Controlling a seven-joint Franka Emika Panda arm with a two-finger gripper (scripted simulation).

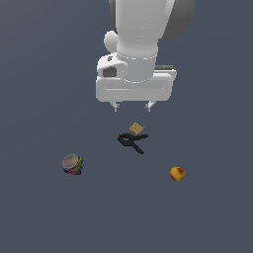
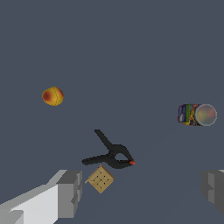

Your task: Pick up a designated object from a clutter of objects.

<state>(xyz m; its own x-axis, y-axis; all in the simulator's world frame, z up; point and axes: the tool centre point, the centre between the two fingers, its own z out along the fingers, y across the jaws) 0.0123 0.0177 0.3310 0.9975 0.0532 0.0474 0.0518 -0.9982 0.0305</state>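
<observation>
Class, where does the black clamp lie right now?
In the exterior view the black clamp lies near the middle of the floor, right beside the tan cracker, below the open gripper.

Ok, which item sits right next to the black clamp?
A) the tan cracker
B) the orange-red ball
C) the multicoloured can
A: the tan cracker lies right beside the black clamp, while the orange-red ball and the multicoloured can sit well apart.

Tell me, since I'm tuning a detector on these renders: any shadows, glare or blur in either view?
Exterior view: flat, even light, no cast shadows under the black clamp or ball, edges sharp. Wrist view: equally shadowless; only the can's pale round end looks hazy, finger in focus.
</observation>
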